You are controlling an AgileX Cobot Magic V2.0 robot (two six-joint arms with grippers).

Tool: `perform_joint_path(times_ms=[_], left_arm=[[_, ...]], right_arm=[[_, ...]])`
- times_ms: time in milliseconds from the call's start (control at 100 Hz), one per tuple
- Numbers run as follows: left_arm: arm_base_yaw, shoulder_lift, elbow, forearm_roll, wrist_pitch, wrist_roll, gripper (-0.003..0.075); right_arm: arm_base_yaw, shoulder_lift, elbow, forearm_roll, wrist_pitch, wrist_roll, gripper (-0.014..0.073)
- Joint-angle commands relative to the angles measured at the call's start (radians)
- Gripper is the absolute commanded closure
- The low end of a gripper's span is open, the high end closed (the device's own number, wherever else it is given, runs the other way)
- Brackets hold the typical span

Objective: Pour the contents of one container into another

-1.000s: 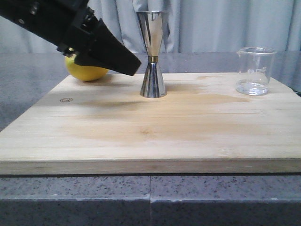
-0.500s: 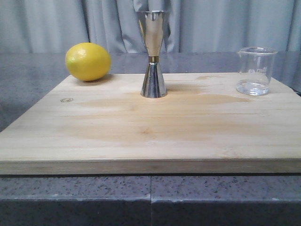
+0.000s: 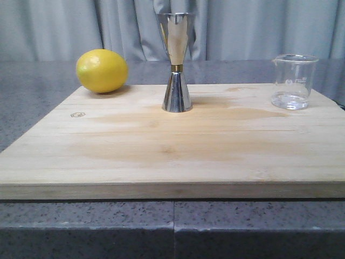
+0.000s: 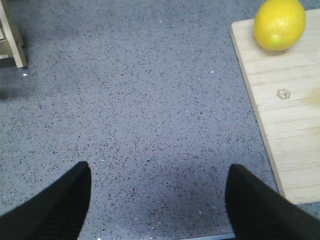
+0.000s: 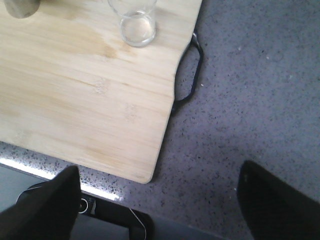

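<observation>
The clear glass beaker (image 3: 293,81) stands upright at the back right of the wooden board (image 3: 172,145), with a little clear liquid in its bottom; it also shows in the right wrist view (image 5: 134,22). The steel hourglass jigger (image 3: 176,62) with a gold waist band stands upright at the board's back middle. Neither gripper appears in the front view. My left gripper (image 4: 157,172) is open over the grey counter left of the board, holding nothing. My right gripper (image 5: 159,175) is open over the counter beyond the board's near right corner, also holding nothing.
A yellow lemon (image 3: 102,70) lies at the board's back left corner, also seen in the left wrist view (image 4: 279,24). A black handle (image 5: 190,75) sticks out from the board's right edge. A wooden leg (image 4: 12,35) stands on the grey speckled counter (image 4: 140,100). Curtains hang behind.
A few seconds ago the left arm reached over the board in front of the lemon; it has withdrawn out of the front view. The lemon, jigger and beaker stay put.
</observation>
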Motion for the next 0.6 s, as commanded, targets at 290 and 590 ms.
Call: perform_joint_path(times_ms=[290, 590], left_arm=[[0.003, -0.002, -0.026, 0.061, -0.009, -0.033, 0.027], [0.003, -0.002, -0.026, 0.051, -0.009, -0.035, 0.0271]], right_arm=[[-0.007, -0.118, 0.096, -0.031, -0.254, 0.092, 0.0019], [-0.007, -0.25, 0.206, -0.081, -0.335, 0.154, 0.002]])
